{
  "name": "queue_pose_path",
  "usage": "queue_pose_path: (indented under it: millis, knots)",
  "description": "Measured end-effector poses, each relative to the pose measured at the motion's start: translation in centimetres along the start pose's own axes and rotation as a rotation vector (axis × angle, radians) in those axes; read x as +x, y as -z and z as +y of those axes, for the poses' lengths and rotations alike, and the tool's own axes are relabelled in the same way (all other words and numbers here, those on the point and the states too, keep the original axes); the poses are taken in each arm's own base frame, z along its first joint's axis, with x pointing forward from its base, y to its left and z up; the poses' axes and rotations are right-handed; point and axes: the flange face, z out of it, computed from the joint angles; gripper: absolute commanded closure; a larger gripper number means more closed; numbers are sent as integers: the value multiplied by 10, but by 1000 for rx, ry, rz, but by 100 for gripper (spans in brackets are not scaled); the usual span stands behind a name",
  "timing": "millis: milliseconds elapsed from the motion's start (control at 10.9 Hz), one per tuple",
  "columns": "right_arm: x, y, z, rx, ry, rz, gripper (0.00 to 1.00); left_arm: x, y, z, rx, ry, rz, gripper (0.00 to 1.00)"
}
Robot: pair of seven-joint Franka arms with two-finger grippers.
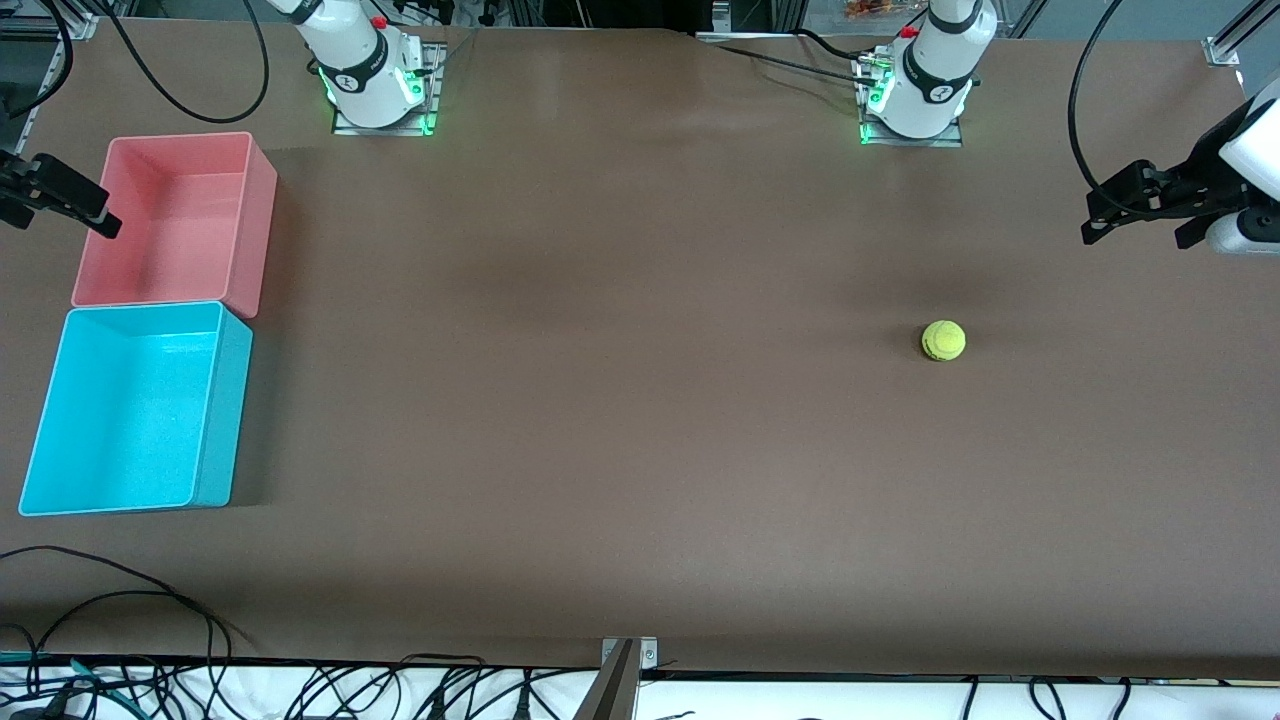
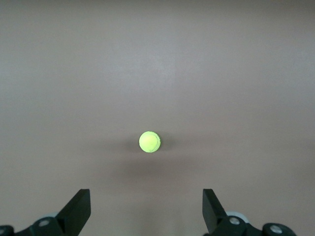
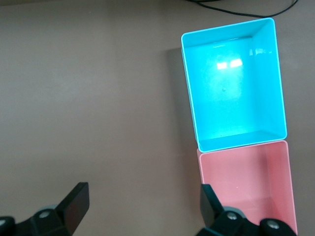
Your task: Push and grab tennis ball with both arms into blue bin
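Note:
The tennis ball [image 1: 943, 340] lies on the brown table toward the left arm's end; it also shows in the left wrist view [image 2: 149, 141]. My left gripper [image 1: 1135, 235] hangs open and empty high over the table at that end, apart from the ball, with its fingers [image 2: 78, 209] spread wide. The blue bin [image 1: 222, 420] stands empty at the right arm's end and shows in the right wrist view [image 3: 189, 88]. My right gripper [image 1: 62, 222] is open and empty, high over the table beside the pink bin; in its own view [image 3: 142, 191] bare table lies between the fingers.
An empty pink bin [image 1: 255, 230] stands against the blue bin, farther from the front camera; it shows in the right wrist view [image 3: 246, 196]. Cables [image 1: 120, 600] lie along the table edge nearest the front camera. A metal bracket [image 1: 620, 670] sits at that edge's middle.

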Motion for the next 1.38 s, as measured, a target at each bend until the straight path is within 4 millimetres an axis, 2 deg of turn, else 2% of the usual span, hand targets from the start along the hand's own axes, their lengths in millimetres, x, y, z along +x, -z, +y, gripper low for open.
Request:
queue_pose_path:
  millis: [460, 828, 920, 1195, 1379]
  knots:
    - [0, 0, 0, 0, 0, 0, 0, 8, -15, -1, 2, 3, -28, 0]
    - [0, 0, 0, 0, 0, 0, 0, 17, -28, -10, 10, 18, 11, 0]
    - [0, 0, 0, 0, 0, 0, 0, 17, -36, -12, 11, 21, 28, 0]
    - [0, 0, 0, 0, 0, 0, 0, 17, -78, -28, 13, 45, 43, 0]
    - [0, 0, 0, 0, 0, 0, 0, 16, -88, -28, 13, 46, 26, 0]
